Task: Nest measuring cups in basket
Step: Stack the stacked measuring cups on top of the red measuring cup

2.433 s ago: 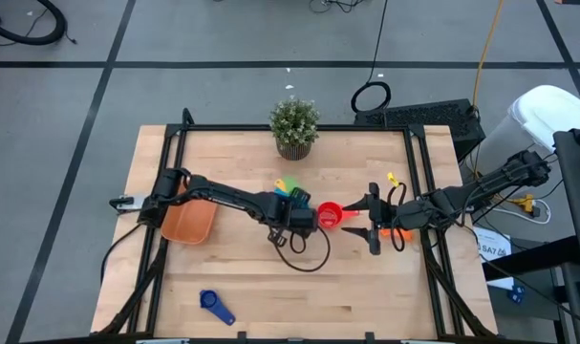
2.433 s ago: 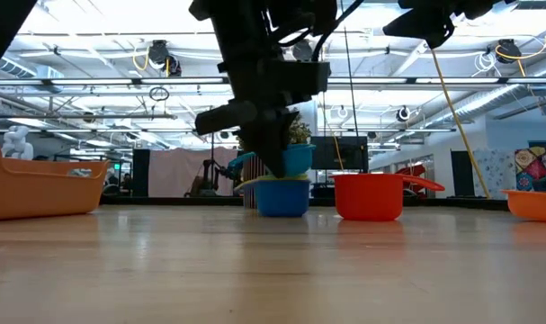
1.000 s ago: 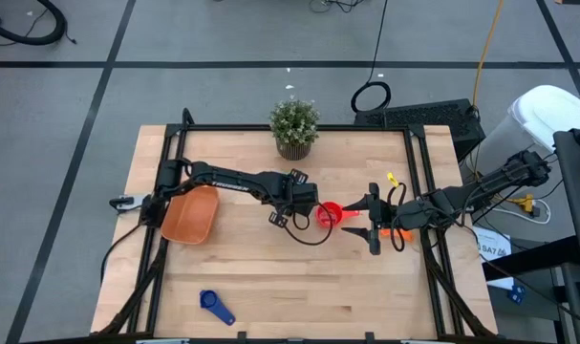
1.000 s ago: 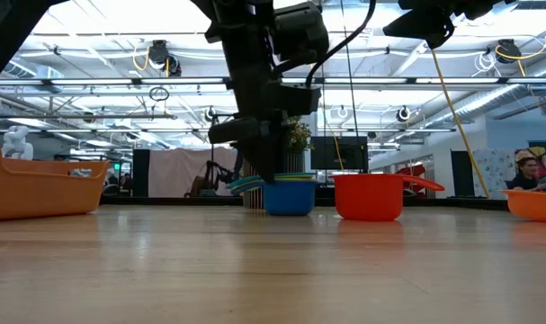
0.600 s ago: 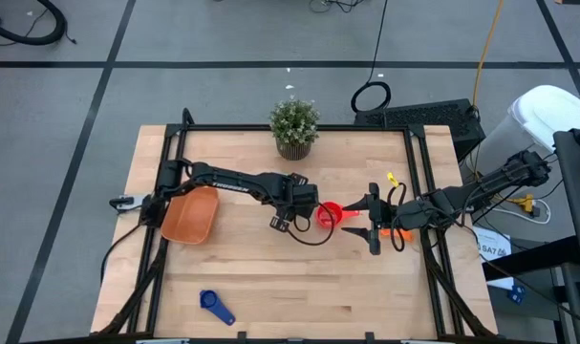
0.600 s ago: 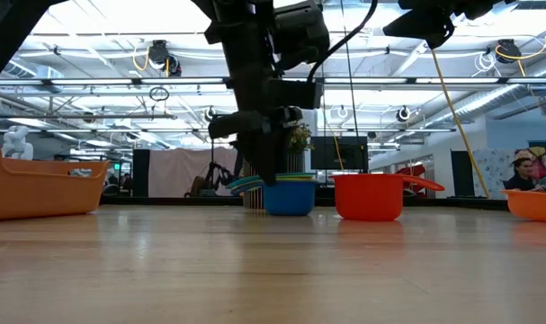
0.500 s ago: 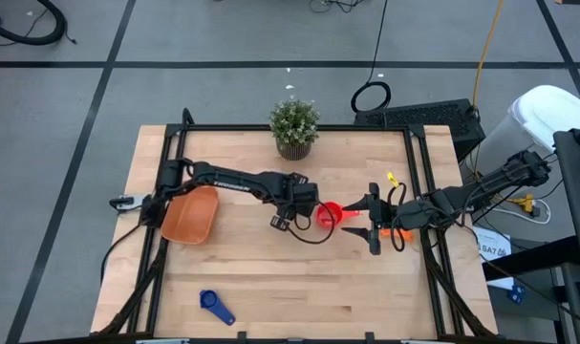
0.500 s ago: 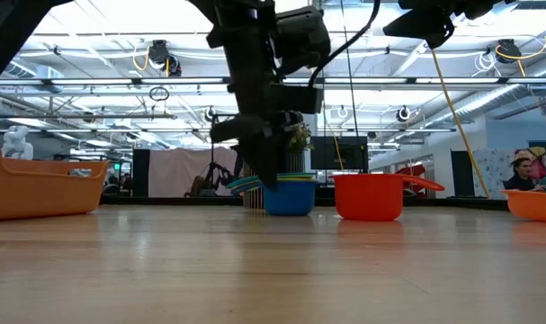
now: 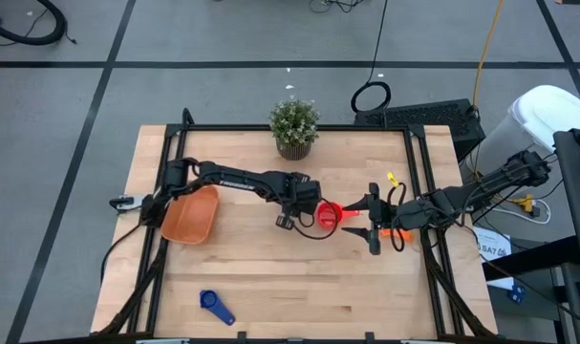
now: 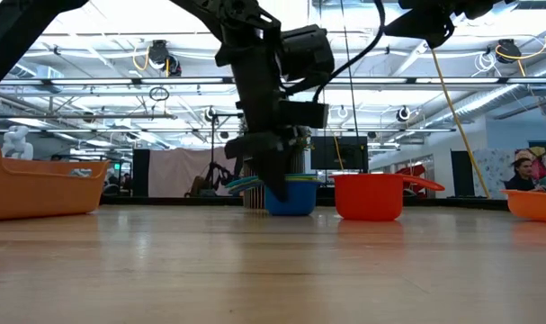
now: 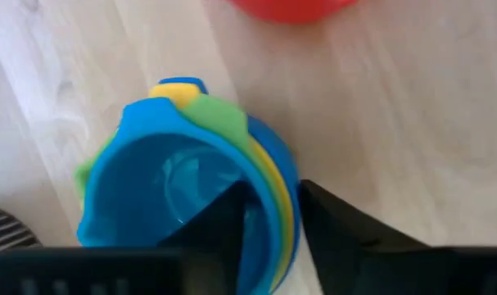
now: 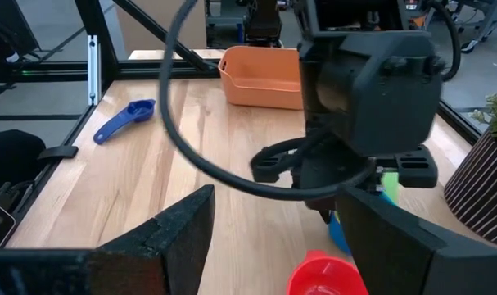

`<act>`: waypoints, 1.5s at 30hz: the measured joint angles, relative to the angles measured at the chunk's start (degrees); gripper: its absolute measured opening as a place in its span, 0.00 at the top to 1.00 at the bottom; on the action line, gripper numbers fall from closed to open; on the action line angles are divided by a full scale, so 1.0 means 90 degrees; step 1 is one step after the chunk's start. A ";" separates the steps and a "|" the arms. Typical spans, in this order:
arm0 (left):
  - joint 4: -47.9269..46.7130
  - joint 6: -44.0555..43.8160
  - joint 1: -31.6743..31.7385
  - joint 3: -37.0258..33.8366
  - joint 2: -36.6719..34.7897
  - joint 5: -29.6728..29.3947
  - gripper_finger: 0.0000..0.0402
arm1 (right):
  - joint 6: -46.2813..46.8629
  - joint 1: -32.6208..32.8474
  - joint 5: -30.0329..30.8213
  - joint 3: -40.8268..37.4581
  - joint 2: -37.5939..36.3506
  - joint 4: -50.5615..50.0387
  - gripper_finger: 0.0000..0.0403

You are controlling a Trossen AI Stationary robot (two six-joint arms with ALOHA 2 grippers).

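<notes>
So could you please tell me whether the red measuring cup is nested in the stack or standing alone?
Alone: the red measuring cup stands upright on the table, beside the nested stack, with a gap between them.

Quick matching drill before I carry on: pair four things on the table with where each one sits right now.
Things:
1. red measuring cup
2. basket
3. blue measuring cup
4. potted plant

Places:
A. near front edge, alone
B. middle of far edge
C. table's left side, beside the left arm
D. table centre, between the left tool and the right tool

Pairs: 1-D, 2-C, 3-A, 4-B
</notes>
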 joint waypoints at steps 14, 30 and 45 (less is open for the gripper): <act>-0.0053 -0.0894 -0.0513 0.0005 -0.0010 0.0039 0.82 | 0.0008 0.0000 0.0000 0.0000 0.0000 0.0019 0.38; 0.0133 -0.2651 -0.1017 0.0005 -0.0010 0.0216 0.76 | 0.0008 0.0000 0.0000 -0.0002 0.0000 0.0036 0.38; 0.0091 -0.3343 -0.1188 -0.0014 -0.0744 -0.0016 0.48 | -0.0013 0.0000 0.0000 -0.0007 0.0000 0.0028 0.38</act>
